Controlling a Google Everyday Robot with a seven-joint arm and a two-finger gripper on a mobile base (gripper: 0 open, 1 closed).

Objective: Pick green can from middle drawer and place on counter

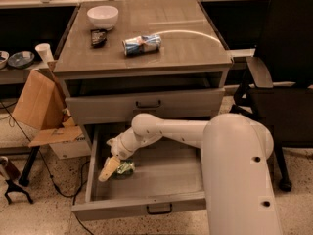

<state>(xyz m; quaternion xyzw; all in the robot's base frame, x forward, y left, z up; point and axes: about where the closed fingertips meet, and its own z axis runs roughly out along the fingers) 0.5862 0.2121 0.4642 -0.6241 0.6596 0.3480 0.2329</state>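
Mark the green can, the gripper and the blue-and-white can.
green can (126, 168): camera view, its shiny side, in the open drawer (122, 210).
gripper (107, 171): camera view, its tip, low in the drawer beside the green can.
blue-and-white can (142, 44): camera view, mid-body, lying on the counter (186, 48).

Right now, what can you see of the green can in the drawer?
The green can is small, shiny and mottled green, and looks like dented metal. It sits on the floor of the open middle drawer, near its left wall. The gripper is right at the can's left side and partly hides it; whether it touches the can cannot be told.
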